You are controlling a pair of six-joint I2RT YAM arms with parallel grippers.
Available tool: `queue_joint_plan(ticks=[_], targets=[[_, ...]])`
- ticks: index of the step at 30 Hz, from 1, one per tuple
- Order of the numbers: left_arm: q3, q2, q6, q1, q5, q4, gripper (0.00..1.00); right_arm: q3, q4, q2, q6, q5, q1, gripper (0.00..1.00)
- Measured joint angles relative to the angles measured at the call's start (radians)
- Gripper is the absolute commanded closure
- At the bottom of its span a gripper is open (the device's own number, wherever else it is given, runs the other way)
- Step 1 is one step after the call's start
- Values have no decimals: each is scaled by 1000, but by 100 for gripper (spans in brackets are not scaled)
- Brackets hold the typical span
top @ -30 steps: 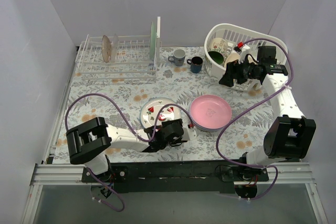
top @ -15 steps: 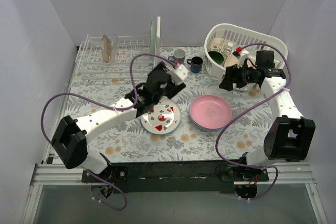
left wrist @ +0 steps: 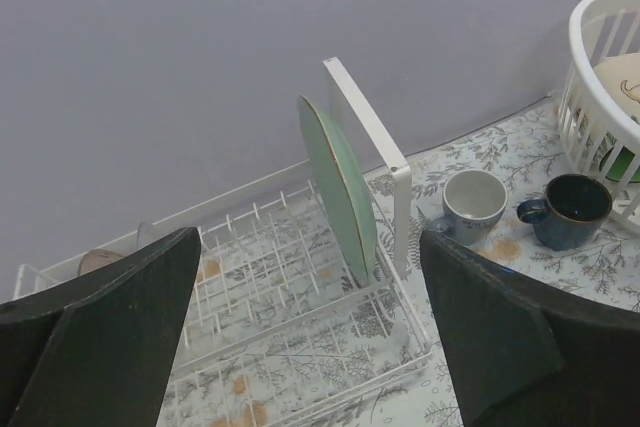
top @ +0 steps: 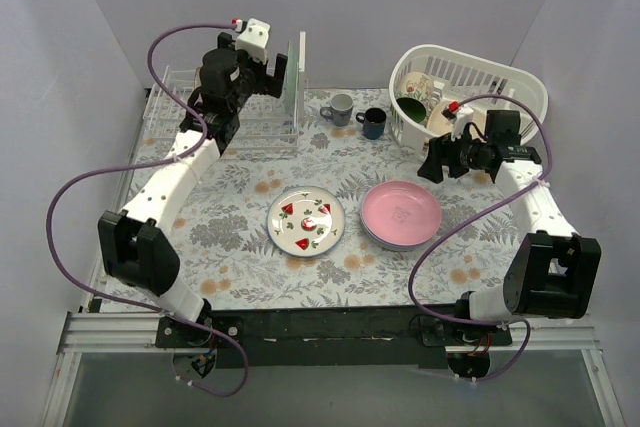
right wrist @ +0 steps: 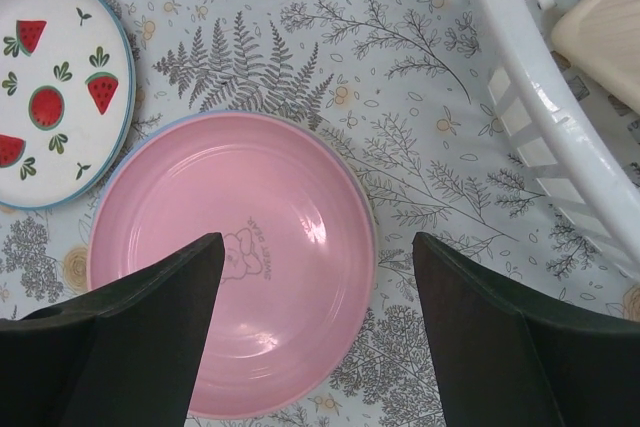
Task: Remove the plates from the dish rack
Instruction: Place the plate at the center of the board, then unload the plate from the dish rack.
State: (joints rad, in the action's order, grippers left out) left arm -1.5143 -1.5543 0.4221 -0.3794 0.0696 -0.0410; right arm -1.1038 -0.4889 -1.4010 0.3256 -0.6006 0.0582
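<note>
The white wire dish rack (top: 168, 119) stands at the back left. A pale green plate (top: 291, 77) stands upright in it beside the tall end panel (top: 302, 69). In the left wrist view the green plate (left wrist: 340, 187) is ahead and the rim of a brown plate (left wrist: 95, 261) shows at the far left of the rack (left wrist: 290, 277). My left gripper (top: 272, 75) (left wrist: 310, 347) is open and empty above the rack. A pink plate (top: 401, 213) (right wrist: 235, 262) lies on another plate on the table. My right gripper (top: 432, 162) (right wrist: 315, 347) is open and empty above its right edge.
A white plate with watermelon pictures (top: 306, 221) (right wrist: 55, 92) lies left of the pink plate. A grey mug (top: 340, 108) and a dark blue mug (top: 373, 122) stand right of the rack. A white oval basket (top: 520, 82) with dishes is at the back right.
My left arm has swung from the watermelon plate at the table's front up to the rack at the back left. The watermelon plate stays on the table. My right gripper moved slightly.
</note>
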Motion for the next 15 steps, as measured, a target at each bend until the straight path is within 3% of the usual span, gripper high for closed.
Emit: queue_joint_plan(ticks=[6, 15], targets=[[-68, -160, 98, 101, -158, 3, 9, 49, 34, 6, 0, 3, 0, 16], [-119, -300, 161, 142, -297, 0, 10, 88, 71, 32, 0, 3, 0, 16]])
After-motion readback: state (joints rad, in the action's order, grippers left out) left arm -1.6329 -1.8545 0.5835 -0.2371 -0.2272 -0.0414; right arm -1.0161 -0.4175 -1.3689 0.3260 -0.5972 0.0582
